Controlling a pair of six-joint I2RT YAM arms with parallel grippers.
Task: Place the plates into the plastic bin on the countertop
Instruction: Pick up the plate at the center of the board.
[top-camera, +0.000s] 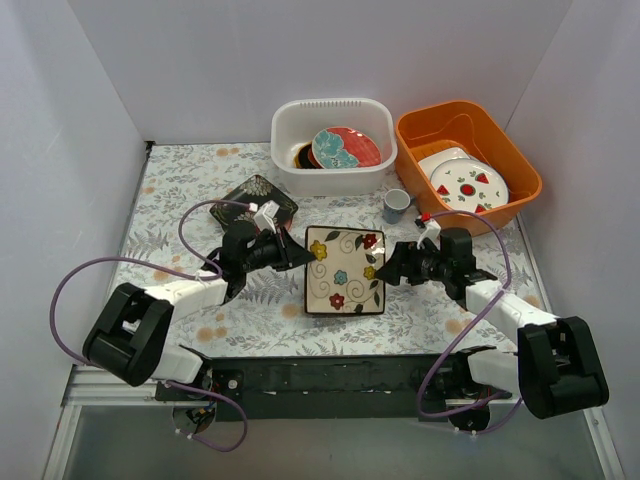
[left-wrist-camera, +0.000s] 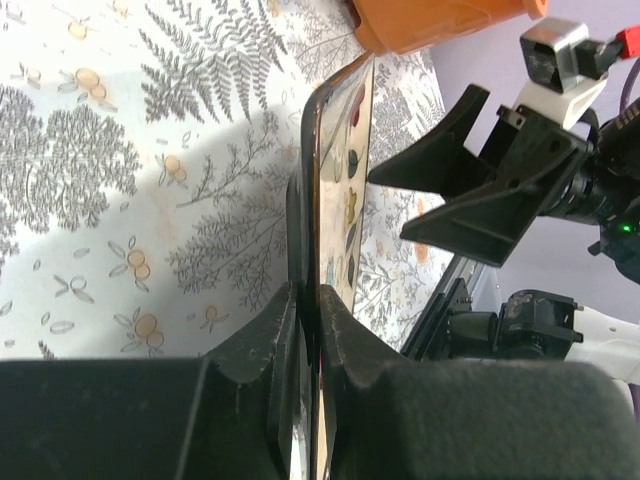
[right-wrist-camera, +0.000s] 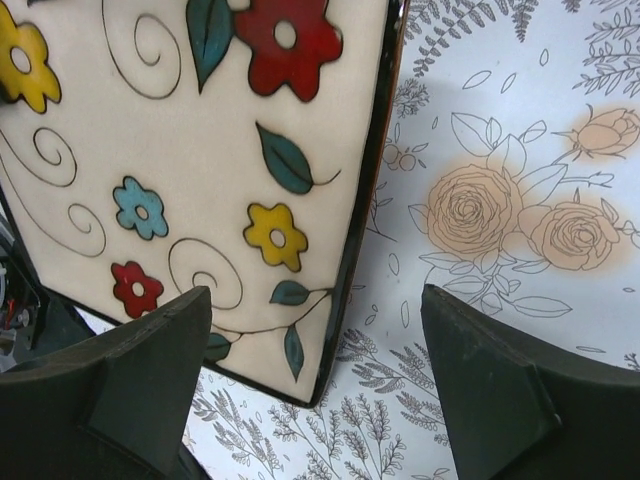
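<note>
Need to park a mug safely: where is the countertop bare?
Bare: the far-left countertop between the wall and the black square plate, and the near strip below the cream floral plate. Crowded: the left gripper and right gripper flank that plate; the cup sits beside white bin and orange tub.

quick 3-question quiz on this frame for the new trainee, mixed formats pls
1. True or false: the left hand is clamped on the edge of the cream floral square plate.
2. The right hand is: A) shut on that plate B) open, by that plate C) out of every view.
3. Fill in: the black flowered square plate lies on the ____, not in the white bin.
Key: 1 true; 2 B; 3 countertop.
</note>
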